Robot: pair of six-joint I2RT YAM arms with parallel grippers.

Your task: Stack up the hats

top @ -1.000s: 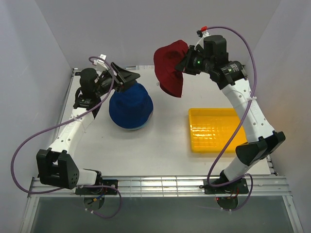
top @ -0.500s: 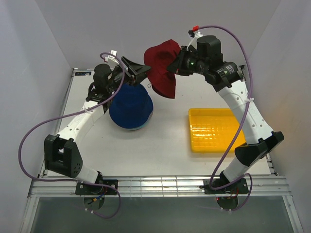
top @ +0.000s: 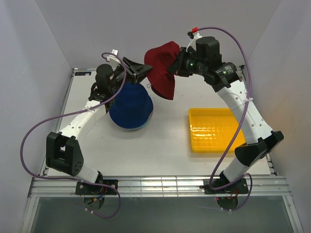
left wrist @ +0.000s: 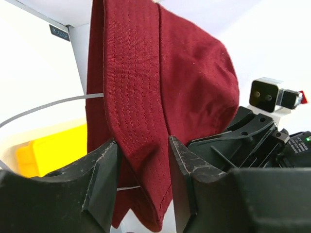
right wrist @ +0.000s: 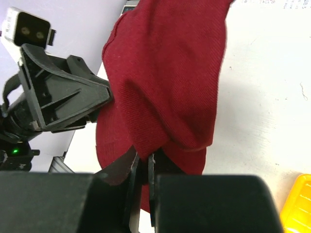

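Observation:
A dark red hat hangs in the air at the back of the table, with my right gripper shut on a fold of its fabric. My left gripper is raised to the hat's left edge. Its jaws stand apart on either side of the hanging red brim, with a gap still showing beside the cloth. Below them a royal blue hat sits domed on the table; whatever lies beneath it is hidden.
A yellow tray lies on the right half of the table, under the right arm. White walls close in the back and both sides. Purple cables loop from both arms.
The right arm carried the red hat a little leftwards, to the left gripper. The left arm rose to meet it and its jaws narrowed around the brim.

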